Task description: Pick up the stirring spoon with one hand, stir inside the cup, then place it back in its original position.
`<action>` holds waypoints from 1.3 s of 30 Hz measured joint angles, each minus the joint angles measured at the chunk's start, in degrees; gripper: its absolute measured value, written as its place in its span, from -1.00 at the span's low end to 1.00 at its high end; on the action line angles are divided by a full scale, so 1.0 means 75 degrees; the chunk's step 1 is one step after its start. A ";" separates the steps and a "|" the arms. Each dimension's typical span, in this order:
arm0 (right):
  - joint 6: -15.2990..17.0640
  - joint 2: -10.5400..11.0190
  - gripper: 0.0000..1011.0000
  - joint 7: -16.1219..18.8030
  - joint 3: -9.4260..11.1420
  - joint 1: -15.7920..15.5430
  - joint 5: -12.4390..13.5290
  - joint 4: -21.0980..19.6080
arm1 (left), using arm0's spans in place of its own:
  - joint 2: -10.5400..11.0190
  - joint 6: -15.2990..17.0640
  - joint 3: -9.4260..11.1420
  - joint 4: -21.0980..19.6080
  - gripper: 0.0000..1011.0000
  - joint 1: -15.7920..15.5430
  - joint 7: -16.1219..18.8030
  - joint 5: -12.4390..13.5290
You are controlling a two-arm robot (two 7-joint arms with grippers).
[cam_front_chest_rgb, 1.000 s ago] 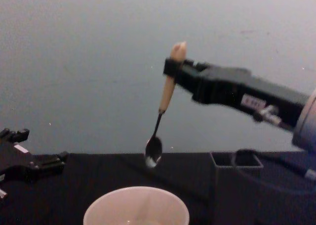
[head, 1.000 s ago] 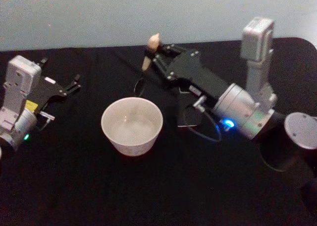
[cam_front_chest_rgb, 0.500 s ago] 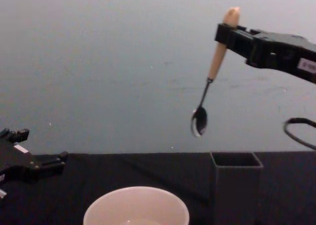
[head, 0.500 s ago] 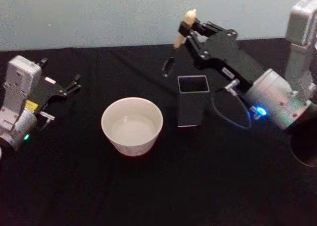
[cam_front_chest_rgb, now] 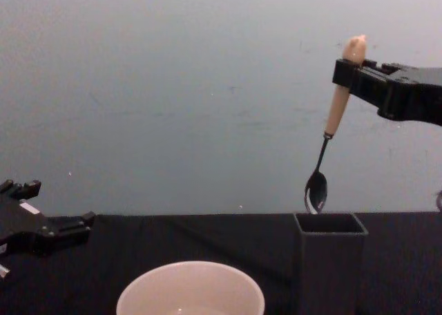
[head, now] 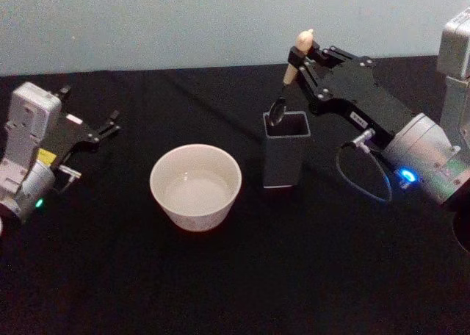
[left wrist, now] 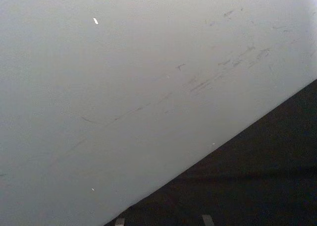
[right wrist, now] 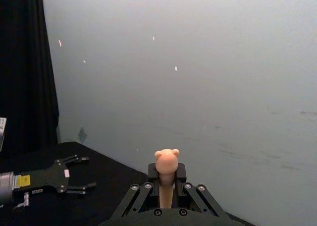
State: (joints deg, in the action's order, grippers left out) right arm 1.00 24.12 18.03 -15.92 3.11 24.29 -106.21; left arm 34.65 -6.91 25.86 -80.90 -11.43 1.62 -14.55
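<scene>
At upper right the right end effector (head: 297,56) clamps the stirring spoon (head: 288,76) by its handle, so it hangs almost upright with the bowl just over the mouth of the holder (head: 285,157), likely to slide straight in; the left end effector (head: 89,107) idles far left, fingers apart.

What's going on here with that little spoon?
The robot's right gripper holds the stirring spoon by its cream handle, with the bowl hanging just above the open top of the dark grey holder. It looks about to lower the spoon in. The cup stands beside the holder. The left gripper lies idle and open, off to the left.
</scene>
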 joint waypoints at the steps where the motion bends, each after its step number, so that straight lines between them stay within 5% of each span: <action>1: 0.0015 0.0001 -0.61 -0.0004 0.0011 -0.0012 -0.0001 -0.0012 | 0.0000 0.0000 0.0000 0.0000 0.98 0.0000 0.0000 0.0000; 39: 0.0674 -0.0436 -0.61 -0.0377 -0.0242 -0.0146 -0.1345 0.0926 | 0.0000 0.0000 0.0000 0.0000 0.98 0.0000 0.0000 0.0000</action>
State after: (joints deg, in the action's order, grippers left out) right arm 6.06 20.85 15.20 -17.73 2.01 14.20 -99.26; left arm 34.65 -6.91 25.86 -80.90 -11.43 1.62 -14.55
